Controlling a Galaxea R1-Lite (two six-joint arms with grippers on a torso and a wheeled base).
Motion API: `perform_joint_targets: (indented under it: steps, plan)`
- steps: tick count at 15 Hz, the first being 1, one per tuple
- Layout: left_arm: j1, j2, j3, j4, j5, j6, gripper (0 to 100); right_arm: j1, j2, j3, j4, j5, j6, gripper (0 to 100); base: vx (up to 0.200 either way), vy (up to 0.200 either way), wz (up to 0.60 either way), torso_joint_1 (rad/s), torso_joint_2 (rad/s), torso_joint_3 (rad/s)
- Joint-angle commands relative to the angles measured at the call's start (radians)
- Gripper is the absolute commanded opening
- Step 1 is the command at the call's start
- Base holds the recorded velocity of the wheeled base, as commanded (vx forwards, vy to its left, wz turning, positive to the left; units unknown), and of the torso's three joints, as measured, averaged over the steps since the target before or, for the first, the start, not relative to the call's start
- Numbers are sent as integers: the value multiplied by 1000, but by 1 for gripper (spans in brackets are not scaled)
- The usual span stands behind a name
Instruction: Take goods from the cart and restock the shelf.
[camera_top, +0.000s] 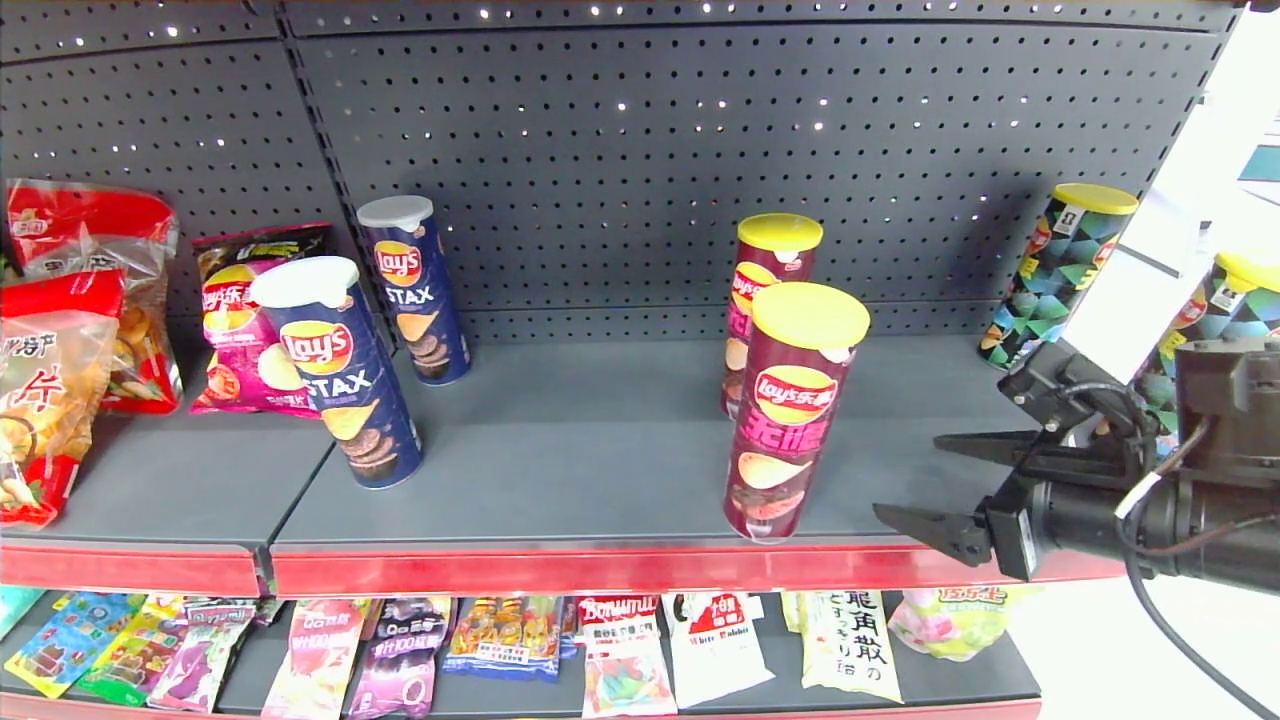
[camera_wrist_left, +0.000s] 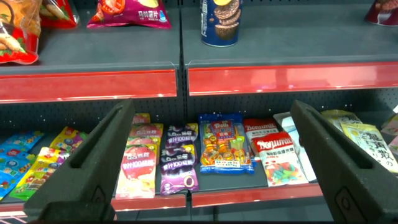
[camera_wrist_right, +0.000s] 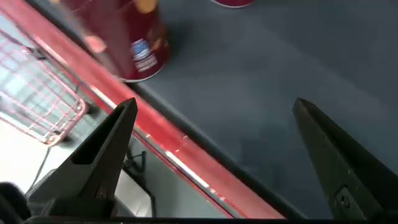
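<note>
**A:** Item one, shelf (camera_top: 600, 470): stock status?

**B:** Partly filled, I judge. The front maroon chip can (camera_top: 795, 410) stands upright at the red lip with a second maroon can (camera_top: 770, 290) behind it. Two blue chip cans (camera_top: 345, 380) stand to the left, with bare board between.

**A:** Item two, cart?

**B:** Wire cart (camera_wrist_right: 37, 106) sits below the shelf edge, contents unseen. More trips are likely.

**A:** Item three, arms?

**B:** Right end effector (camera_top: 910, 477) is tilted downward, spread wide and empty, just beside the front maroon chip can and apart from it. Left end effector (camera_wrist_left: 212, 106) is also wide and empty, facing the lower-shelf packets (camera_wrist_left: 217, 146).
</note>
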Motion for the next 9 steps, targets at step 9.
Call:
perform_joint_targets:
  steps: [9]
  plan:
    - [0, 0, 0, -2, 0, -1, 100, 46, 157, -61, -4, -28, -25, 100, 0, 0, 0, 0, 0, 0]
